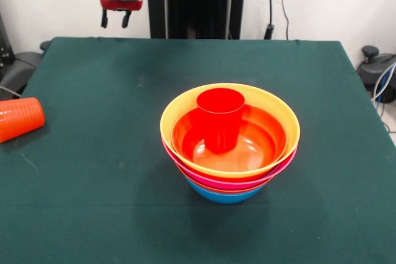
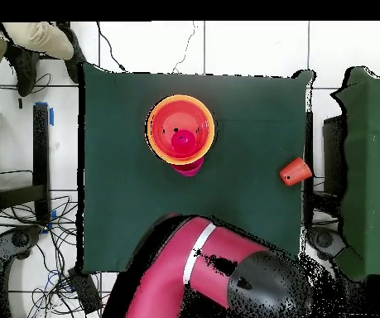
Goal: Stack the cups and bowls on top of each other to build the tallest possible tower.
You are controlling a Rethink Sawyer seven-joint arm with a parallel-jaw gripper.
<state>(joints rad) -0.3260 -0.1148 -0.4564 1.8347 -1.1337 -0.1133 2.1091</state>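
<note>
Red cup (image 1: pixel 220 119) is standing in the bowl tower (image 1: pixel 229 153) mid-bench (image 1: pixel 93 153). The hand (image 1: pixel 115 19) is hanging open and empty at eleven o'clock. Orange cup (image 1: pixel 18 119), lying at nine o'clock, likely needs fetching next.

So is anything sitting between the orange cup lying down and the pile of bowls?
No. In the front view, only bare green table lies between the ribbed orange plastic cup and the nested plastic bowl pile.

Nested bowls (image 1: pixel 229 153) near the middle of the tabletop (image 1: pixel 93 171), a cup (image 1: pixel 219 119) upright inside them, another cup (image 1: pixel 20 119) lying on its side at the left edge, well apart.
</note>
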